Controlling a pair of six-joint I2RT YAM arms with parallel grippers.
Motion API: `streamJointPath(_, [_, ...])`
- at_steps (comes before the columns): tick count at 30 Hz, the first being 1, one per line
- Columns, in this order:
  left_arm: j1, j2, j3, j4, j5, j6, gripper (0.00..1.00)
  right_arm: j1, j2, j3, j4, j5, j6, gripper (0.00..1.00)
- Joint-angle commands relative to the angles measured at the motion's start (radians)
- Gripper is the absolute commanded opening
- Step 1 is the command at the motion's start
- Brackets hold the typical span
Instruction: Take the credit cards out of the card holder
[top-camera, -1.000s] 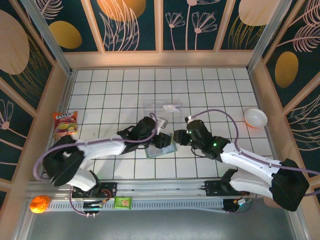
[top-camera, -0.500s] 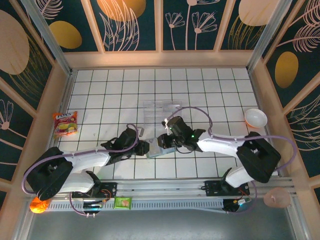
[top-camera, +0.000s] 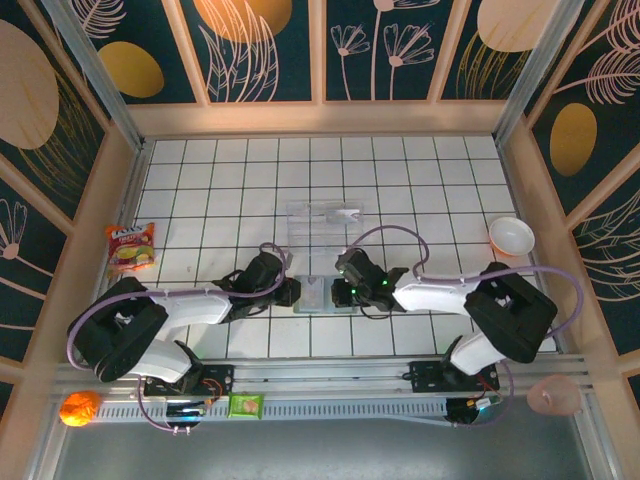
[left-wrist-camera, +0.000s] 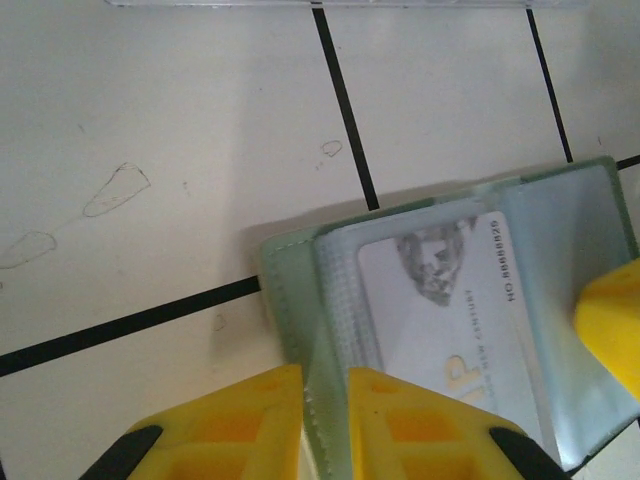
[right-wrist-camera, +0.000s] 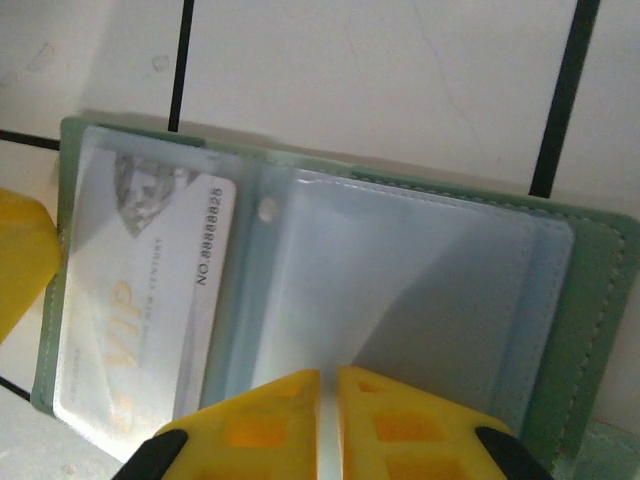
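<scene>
Near edge: an orange ball (top-camera: 80, 407) and a small green packet (top-camera: 245, 404) are lodged along the rail by the arm bases. Mid tabletop (top-camera: 200, 200): the card holder (top-camera: 319, 297) is laid open and flat between the two hands, a little beyond the rail. Left hand (left-wrist-camera: 325, 400): narrowed, with its fingers still apart over the holder's stitched outer edge. Right hand (right-wrist-camera: 328, 395): closed almost to touching on the near edge of the holder's clear pocket; whether a card or only pocket film is caught cannot be told. VIP card (right-wrist-camera: 150, 300): lodged in the panel on the left hand's side, not yet drawn out. Beyond: a clear plastic tray is set near the holder's far side. Far flanks: a snack packet (top-camera: 130, 247) is set by the left wall, a white bowl (top-camera: 511, 236) by the right. Hazards, as judged: film may be pulled in place of a card, so that the holder is dragged or folded shut; the thin edge may escape the left hand's pinch; the hands, set just beside each other, may be knocked together. Room: bare tiles are left on every side of the holder; the walls are well apart; the clear tray may be knocked by a far-reaching sweep.
</scene>
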Motion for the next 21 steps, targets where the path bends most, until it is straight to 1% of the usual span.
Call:
streamJointPath(1, [0.008,-0.046,0.018,-0.045,-0.032,0.031,0.19,0.025,-0.055,0.013,-0.105,0.108,0.033,0.19])
streamJointPath(3, [0.008,-0.11,0.019,-0.074,-0.051,0.034,0.21,0.027,-0.095,0.035,-0.116,0.13,0.004,0.22])
streamJointPath(5, [0.007,-0.162,0.019,-0.072,-0.036,0.039,0.26,0.026,-0.134,0.051,-0.1,0.109,-0.039,0.27])
streamJointPath(7, [0.007,-0.172,0.032,-0.052,0.011,0.047,0.31,0.017,-0.141,0.078,-0.061,0.04,-0.068,0.3])
streamJointPath(9, [0.007,-0.151,0.038,-0.008,0.059,0.041,0.34,-0.009,-0.123,0.091,-0.007,-0.073,-0.066,0.3])
streamJointPath(11, [0.006,-0.114,0.04,0.046,0.1,0.03,0.34,-0.04,-0.086,0.09,0.062,-0.18,-0.037,0.3])
streamJointPath(13, [0.006,-0.059,0.05,0.079,0.122,0.025,0.34,-0.061,-0.038,0.091,0.116,-0.244,-0.005,0.3])
streamJointPath(15, [0.006,-0.024,0.057,0.096,0.12,0.024,0.31,-0.065,-0.002,0.095,0.148,-0.267,0.016,0.29])
streamJointPath(17, [0.006,0.001,0.065,0.081,0.096,0.035,0.28,-0.065,0.027,0.102,0.163,-0.279,0.036,0.29])
streamJointPath(21, [0.006,0.008,0.062,0.029,0.036,0.054,0.28,-0.065,0.074,0.098,0.159,-0.27,0.08,0.28])
